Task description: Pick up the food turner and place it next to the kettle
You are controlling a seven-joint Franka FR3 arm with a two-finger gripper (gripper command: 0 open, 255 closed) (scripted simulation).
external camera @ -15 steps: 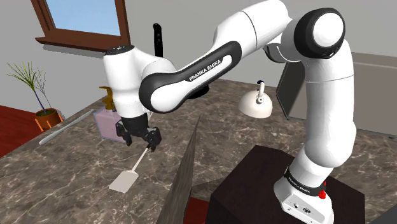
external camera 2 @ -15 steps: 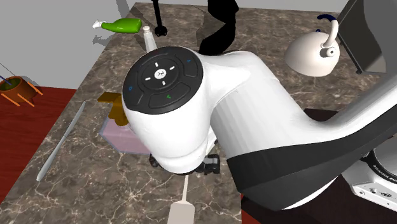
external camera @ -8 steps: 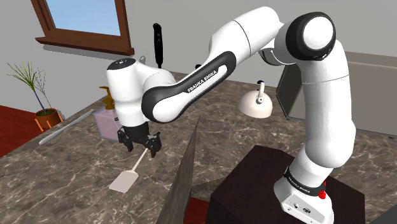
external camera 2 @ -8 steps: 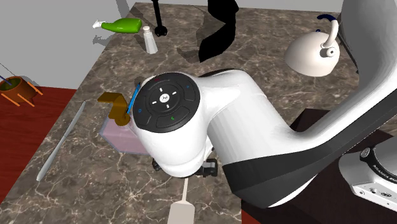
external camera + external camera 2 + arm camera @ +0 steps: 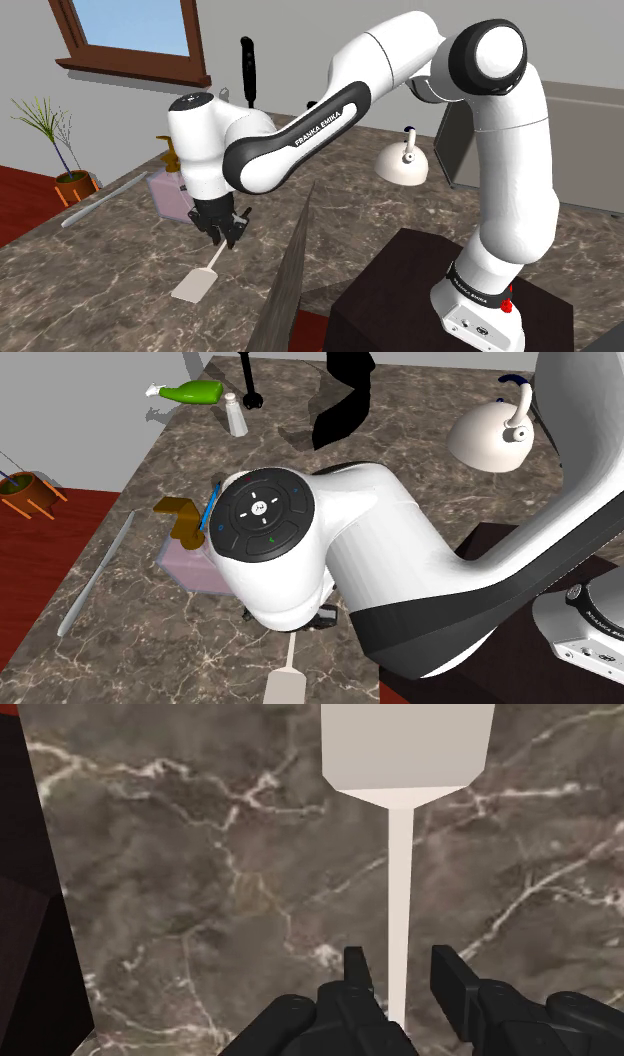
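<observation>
Seen from the shoulder view's left: pale food turner (image 5: pixel 193 285) flat on the dark marbled counter (image 5: pixel 90 270), black gripper (image 5: pixel 222 238) low over its upper end, white kettle (image 5: pixel 402 163) well apart toward the right. Straddles the thin handle (image 5: pixel 398 904) with fingers (image 5: pixel 356 974) set narrow yet short of touching it, counter visible on either side in the wrist view. Looks to be at the grasp step; calls next for pinching shut on the handle, lifting clear, then carrying rightward to a bare spot just beside the kettle
</observation>
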